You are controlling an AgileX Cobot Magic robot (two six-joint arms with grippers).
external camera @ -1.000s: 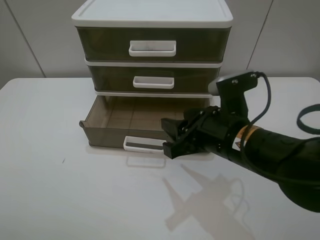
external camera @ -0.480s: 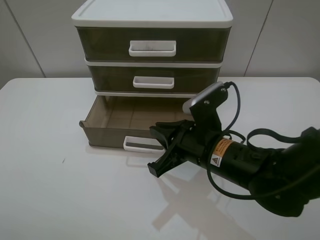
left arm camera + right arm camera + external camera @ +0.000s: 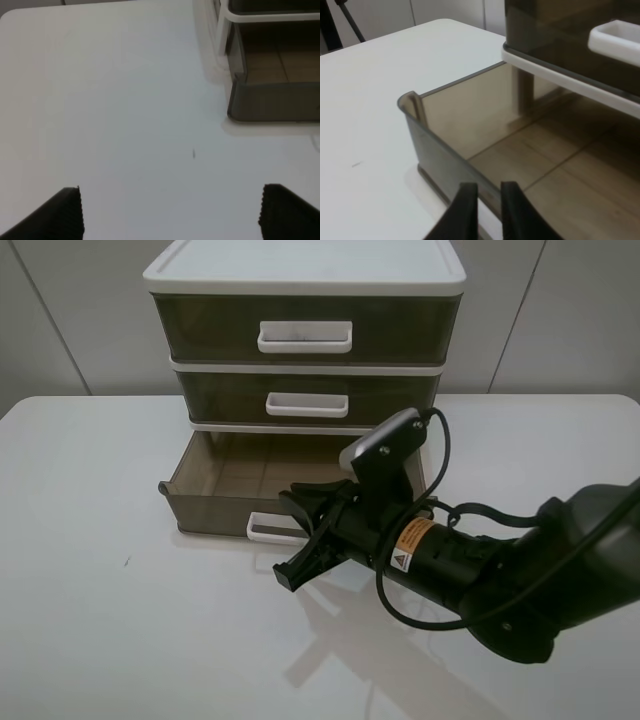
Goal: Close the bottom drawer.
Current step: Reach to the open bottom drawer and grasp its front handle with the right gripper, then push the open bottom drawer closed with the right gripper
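Now | right hand (image 3: 287, 539) low at bottom drawer (image 3: 205, 512) front (arm outstretched)

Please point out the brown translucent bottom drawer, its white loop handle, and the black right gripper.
Translucent brown plastic bottom drawer (image 3: 205, 512), exterior high view, on its front wall.
White rectangular loop handle (image 3: 268, 537), exterior high view, on its lower bar.
Black right gripper (image 3: 488, 186), right wrist view, midway between fingertips.
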